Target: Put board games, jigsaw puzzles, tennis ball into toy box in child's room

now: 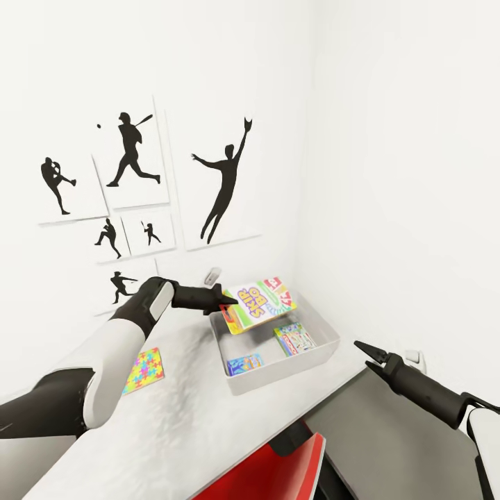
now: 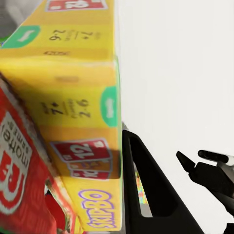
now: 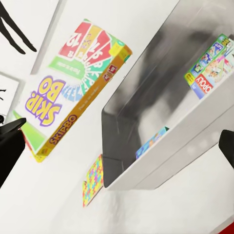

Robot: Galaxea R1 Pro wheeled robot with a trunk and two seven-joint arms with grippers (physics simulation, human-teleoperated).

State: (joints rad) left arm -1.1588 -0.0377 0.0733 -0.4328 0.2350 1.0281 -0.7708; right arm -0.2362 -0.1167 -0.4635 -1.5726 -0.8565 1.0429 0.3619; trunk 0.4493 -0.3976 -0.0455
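At frame centre, the left tool [image 1: 223,303] pinches the red-and-yellow game [image 1: 260,305] by its edge, holding it tilted above the toy box [image 1: 326,351] on the tabletop [image 1: 173,423]. Two games [image 1: 295,338] lie inside. A puzzle [image 1: 144,370] lies lower left. The right tool [image 1: 366,352], lower right, is spread and holds nothing.

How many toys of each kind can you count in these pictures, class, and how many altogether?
Board games: 3, the Skip-Bo box held by the left gripper above the toy box, plus two inside it
Jigsaw puzzles: 1, on the table
Total: 4 toys
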